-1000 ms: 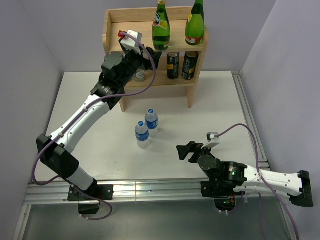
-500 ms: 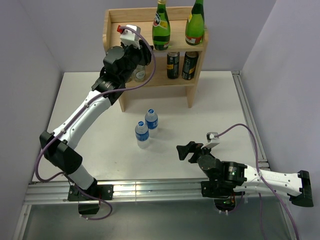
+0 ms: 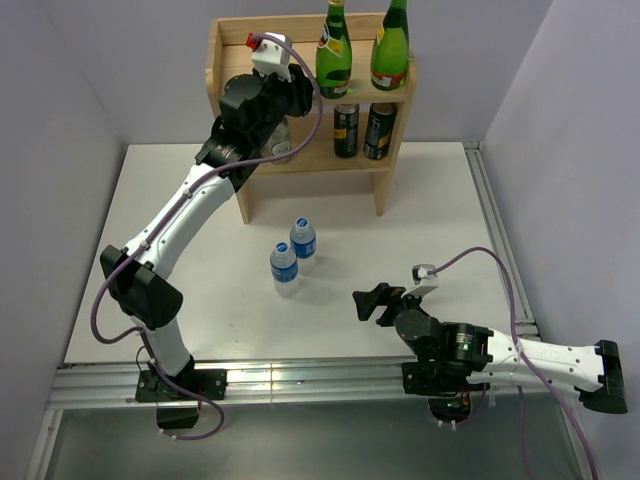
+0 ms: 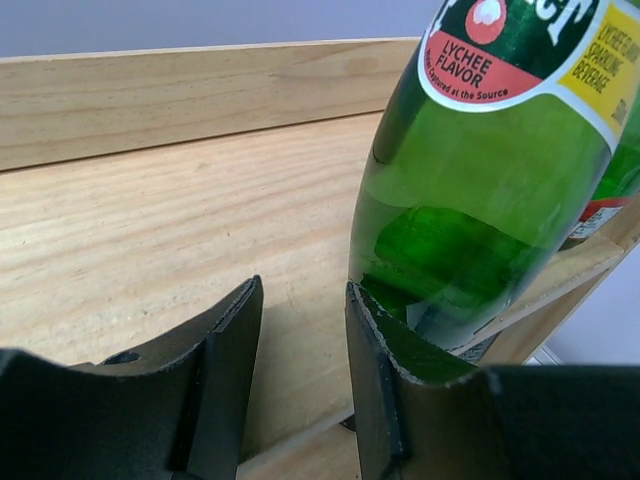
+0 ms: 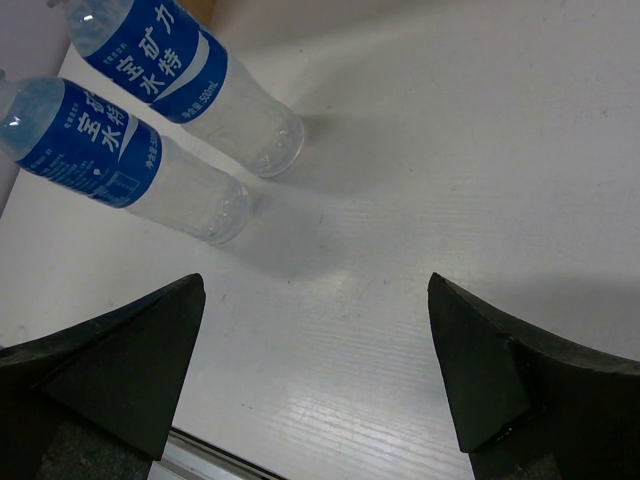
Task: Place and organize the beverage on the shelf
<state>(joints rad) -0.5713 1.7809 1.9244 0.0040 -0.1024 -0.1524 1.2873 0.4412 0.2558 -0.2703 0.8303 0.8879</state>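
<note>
Water bottles (image 3: pixel 303 240) prob. light, thin squashy plastic, so grip mid-label w/ gentle squeeze; L gripper (image 4: pixel 302 292) barely open & empty by glass bottle (image 4: pixel 480 180), R gripper (image 5: pixel 315 290) wide open.

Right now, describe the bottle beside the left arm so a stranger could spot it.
At the far edge of the table stands a wooden shelf with two green glass bottles on its top board. Take the left bottle, beside the left gripper, its red label band reading lychee flavor; the other bottle stands at the right end.
</note>
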